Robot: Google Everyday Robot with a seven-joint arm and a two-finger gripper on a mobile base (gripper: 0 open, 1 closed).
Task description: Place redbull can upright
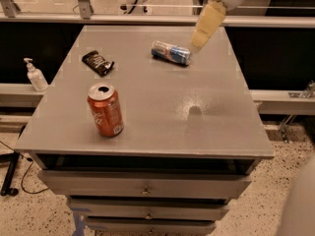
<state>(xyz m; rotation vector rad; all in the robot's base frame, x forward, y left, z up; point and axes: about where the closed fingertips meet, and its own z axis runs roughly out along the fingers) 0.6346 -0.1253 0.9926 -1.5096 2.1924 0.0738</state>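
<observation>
The redbull can [171, 52], slim, blue and silver, lies on its side at the far middle of the grey table [147, 112]. My gripper [199, 44] hangs from the arm at the top right, its pale yellow fingers [206, 26] pointing down and left. Its tip is just right of the can's right end and above the table.
An upright orange-red soda can [105, 110] stands front left. A small black snack packet [97, 62] lies far left. A white pump bottle [35, 75] stands on a lower ledge left of the table. Drawers are below the tabletop; a rail runs behind it.
</observation>
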